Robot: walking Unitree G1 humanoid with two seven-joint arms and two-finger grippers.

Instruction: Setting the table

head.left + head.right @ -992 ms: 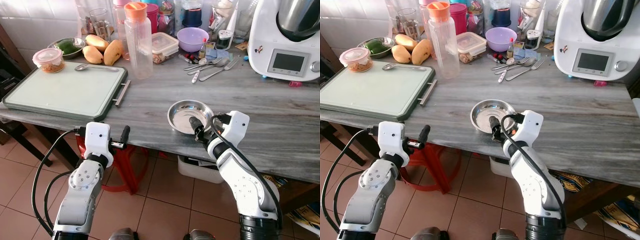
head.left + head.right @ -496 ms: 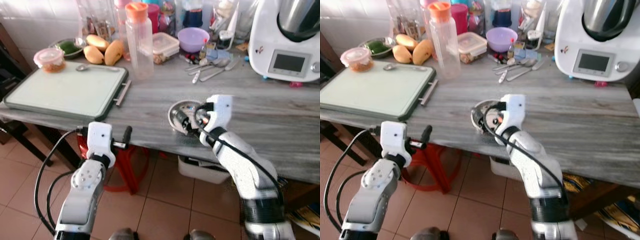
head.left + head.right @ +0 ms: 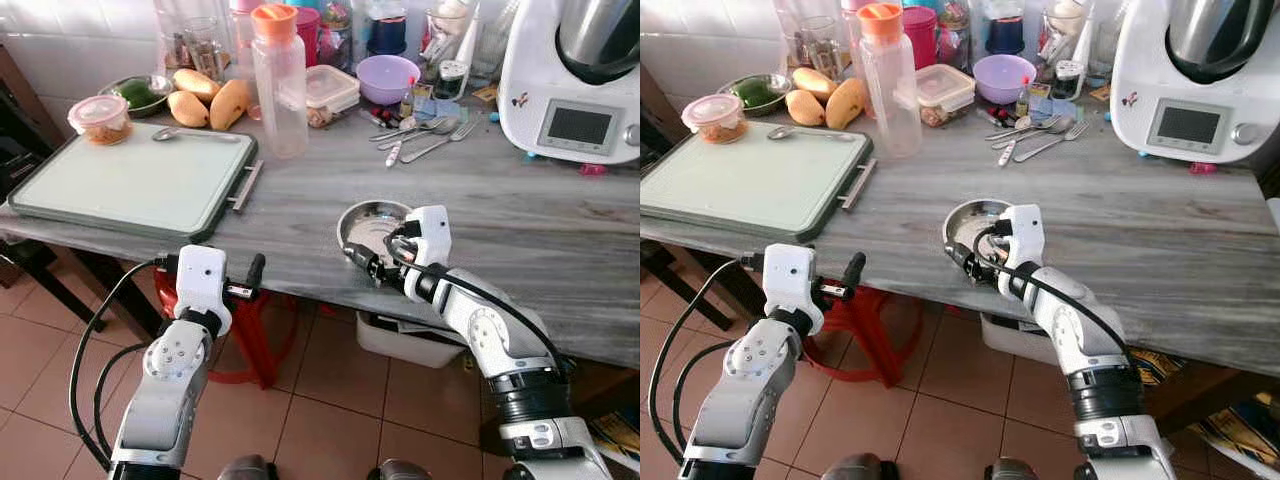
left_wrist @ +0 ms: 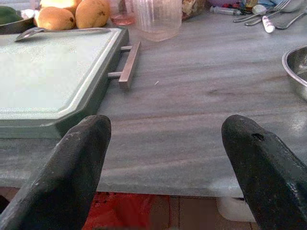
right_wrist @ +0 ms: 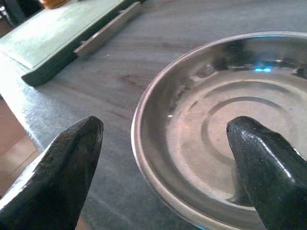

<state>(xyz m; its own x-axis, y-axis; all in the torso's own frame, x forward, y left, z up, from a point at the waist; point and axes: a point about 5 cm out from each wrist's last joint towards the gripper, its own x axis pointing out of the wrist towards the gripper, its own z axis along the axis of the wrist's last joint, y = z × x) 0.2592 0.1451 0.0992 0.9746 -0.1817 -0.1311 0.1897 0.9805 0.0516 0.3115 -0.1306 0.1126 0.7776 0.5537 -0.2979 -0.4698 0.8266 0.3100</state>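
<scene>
Grey marble counter point(image 3: 520, 215) lies bare between the tray point(image 3: 130, 185) and the steel plate point(image 3: 372, 222), which sits close to the front edge, shiny, round and shallow. It is straddled at its near rim by the open right gripper point(image 5: 163, 167). Just off the edge, the left gripper point(image 4: 163, 163) is held open.

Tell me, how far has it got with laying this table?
Barely started. The steel plate sits near the table's front edge. The right gripper is open astride its rim, one finger inside, not yet gripping. The left gripper is open just off the edge. Cutlery lies at the back, unplaced.
</scene>
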